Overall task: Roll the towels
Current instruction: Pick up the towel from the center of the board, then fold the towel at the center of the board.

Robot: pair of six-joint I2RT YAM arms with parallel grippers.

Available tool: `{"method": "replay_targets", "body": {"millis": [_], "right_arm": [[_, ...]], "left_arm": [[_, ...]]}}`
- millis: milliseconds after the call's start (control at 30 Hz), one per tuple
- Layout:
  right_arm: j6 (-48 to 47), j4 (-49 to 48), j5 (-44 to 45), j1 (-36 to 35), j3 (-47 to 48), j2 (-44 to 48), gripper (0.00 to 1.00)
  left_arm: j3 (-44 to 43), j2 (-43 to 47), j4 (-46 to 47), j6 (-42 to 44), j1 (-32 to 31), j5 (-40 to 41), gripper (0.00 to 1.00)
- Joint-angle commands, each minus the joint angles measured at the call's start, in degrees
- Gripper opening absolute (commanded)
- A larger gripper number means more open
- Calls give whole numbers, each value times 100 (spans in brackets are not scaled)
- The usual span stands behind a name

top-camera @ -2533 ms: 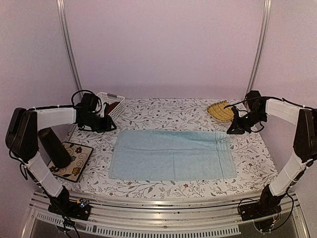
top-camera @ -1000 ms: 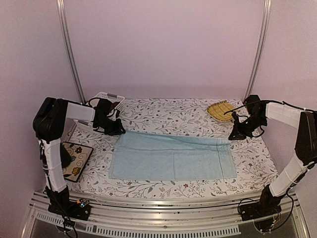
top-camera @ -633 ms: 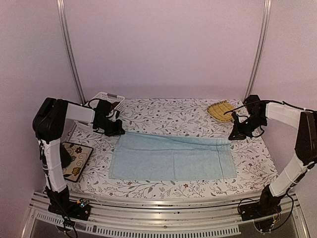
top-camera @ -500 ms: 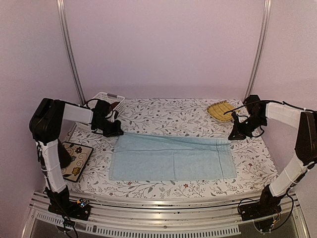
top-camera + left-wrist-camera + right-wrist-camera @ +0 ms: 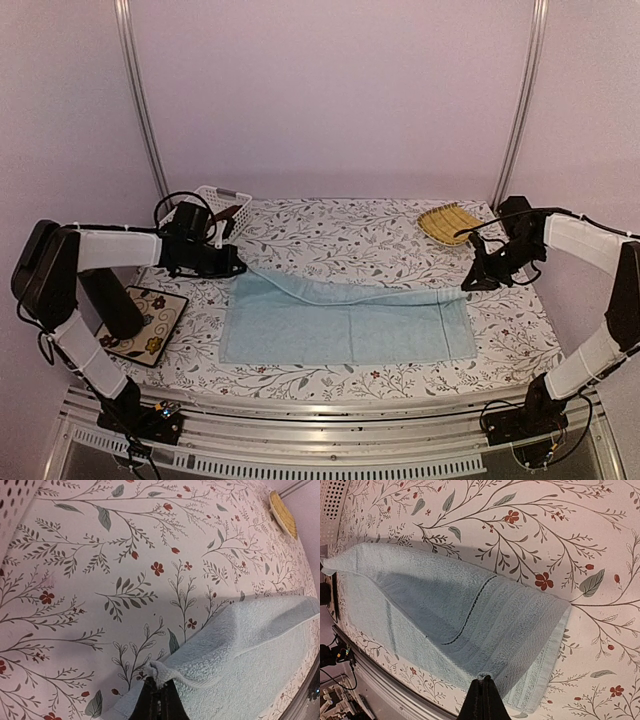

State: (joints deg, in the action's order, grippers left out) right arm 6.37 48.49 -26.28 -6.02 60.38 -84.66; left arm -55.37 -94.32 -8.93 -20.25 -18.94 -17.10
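Pinching the far-left corner of the pale blue towel (image 5: 350, 325), the left gripper (image 5: 233, 268) presses its jaws together on the cloth. The right gripper (image 5: 468, 284) clamps the far-right corner likewise. The towel lies spread on the floral tablecloth (image 5: 350, 235) between the arms, far edge raised. A dark red towel (image 5: 229, 213) shows in the white basket (image 5: 215, 195), far left.

towel (image 5: 350, 322): middle of the tabletop (image 5: 340, 235), nearer its front edge
basket (image 5: 212, 198): far left corner
woven tray (image 5: 445, 222): far right corner
tile (image 5: 152, 328): left edge, near
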Motion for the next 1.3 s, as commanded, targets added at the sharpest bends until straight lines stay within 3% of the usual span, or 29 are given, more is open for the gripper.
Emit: {"method": "replay_targets", "body": {"millis": [0,167,400,900,1100,1267], "right_arm": [[65,415,83,-22,38,385,2],[74,674,240,-22,81,564,2],[305,760,233,-22,-229,704,2],[1174,777,331,-22,-1387,1390,2],[1278,805,492,-22,-1463,1391,2],[1313,827,607,-22,-1540,1367,2]], "left_arm": [[582,591,214,204,-151,41,0],[974,1286,194,431,-166,88,0],[1271,1861,-627,539,-169,306,0],[1817,2561,-1252,-264,-750,495,0],[2088,2622,-1400,-1143,-863,716,0],[2174,2778,-1539,-1354,-1087,1014,0]]}}
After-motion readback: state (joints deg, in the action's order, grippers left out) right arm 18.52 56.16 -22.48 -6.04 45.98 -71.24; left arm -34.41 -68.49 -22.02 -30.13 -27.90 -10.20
